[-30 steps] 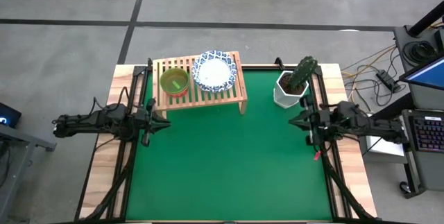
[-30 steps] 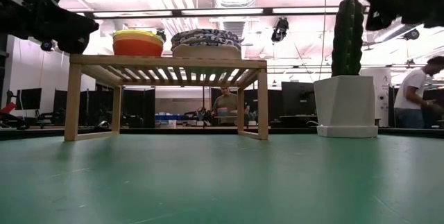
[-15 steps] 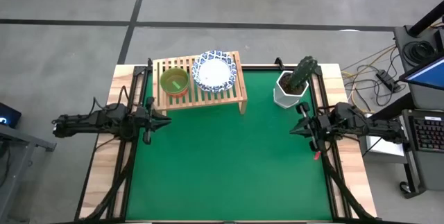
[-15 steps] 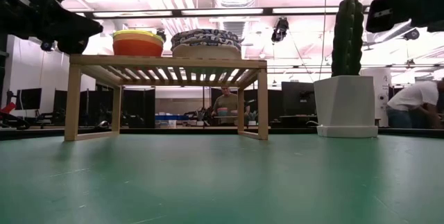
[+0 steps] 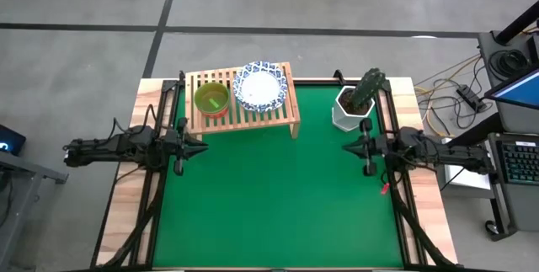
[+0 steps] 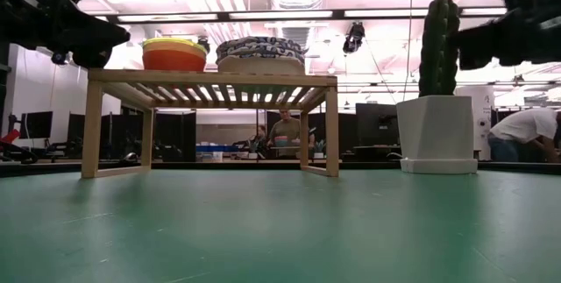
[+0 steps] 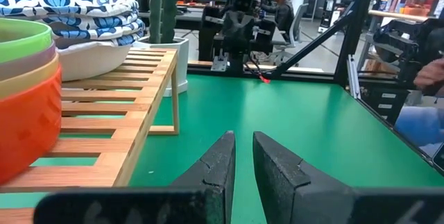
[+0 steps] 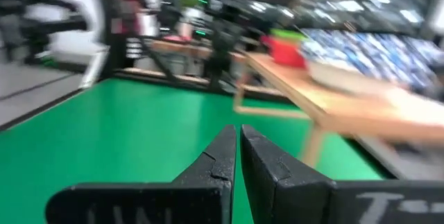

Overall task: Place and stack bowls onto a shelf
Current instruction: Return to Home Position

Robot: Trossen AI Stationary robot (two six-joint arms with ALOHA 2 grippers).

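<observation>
With the plastic bowls (image 5: 211, 99) and patterned bowls (image 5: 260, 86) stacked side by side on the shelf (image 5: 253, 119) at far left and both jaw pairs nearly closed on nothing, the risk lies in retraction — the left gripper (image 5: 195, 146) may clip the shelf leg, the right gripper (image 5: 350, 147) the plant pot (image 5: 345, 112).

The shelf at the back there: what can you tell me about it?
The shelf is a low rectangular rack of light wooden slats on short legs, standing level at the back of the green table, left of centre. Two stacks sit on it side by side: plastic bowls, green on top and orange at the bottom, and blue-patterned bowls. A potted cactus stands apart to its right.
</observation>
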